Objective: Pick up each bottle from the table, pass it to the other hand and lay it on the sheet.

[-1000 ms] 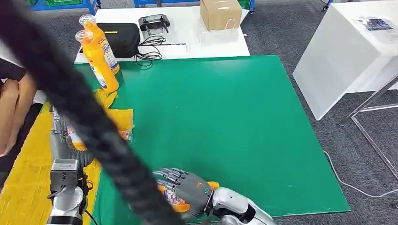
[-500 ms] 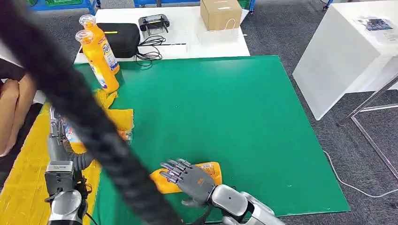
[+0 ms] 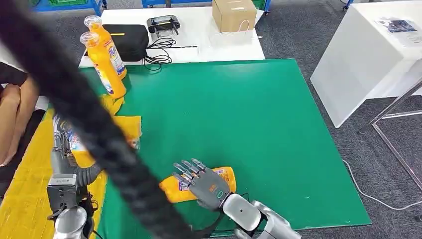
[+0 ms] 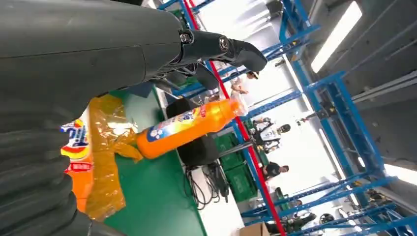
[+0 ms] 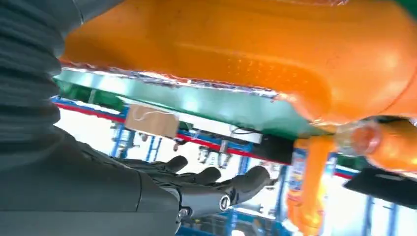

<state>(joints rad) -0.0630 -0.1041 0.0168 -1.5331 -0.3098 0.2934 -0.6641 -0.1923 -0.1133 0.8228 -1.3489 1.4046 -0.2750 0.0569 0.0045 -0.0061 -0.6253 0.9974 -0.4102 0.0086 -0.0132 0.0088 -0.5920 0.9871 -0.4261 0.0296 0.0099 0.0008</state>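
An orange bottle (image 3: 171, 192) (image 5: 246, 49) lies on its side on the green sheet (image 3: 239, 114) near the front edge. My right hand (image 3: 205, 182) (image 5: 196, 191) hovers just over it with fingers spread, holding nothing. Two more orange bottles (image 3: 105, 59) (image 4: 192, 125) stand upright at the sheet's far left corner. Another labelled bottle (image 3: 75, 142) (image 4: 78, 147) lies in crumpled yellow wrap (image 3: 124, 127) at the left. My left hand (image 3: 60, 144) (image 4: 147, 44) is right beside that bottle, its fingers stretched out and open.
A thick black cable (image 3: 74, 109) crosses the head view diagonally and hides part of the left side. Behind the sheet a white table carries a black bag (image 3: 130, 40), wires and a cardboard box (image 3: 234, 14). A white cabinet (image 3: 368, 55) stands at the right. A person (image 3: 12, 114) is at the left edge.
My right hand has stayed open over the orange bottle and shifted slightly right; the bottle still lies on the sheet. The left hand has drawn back a little.
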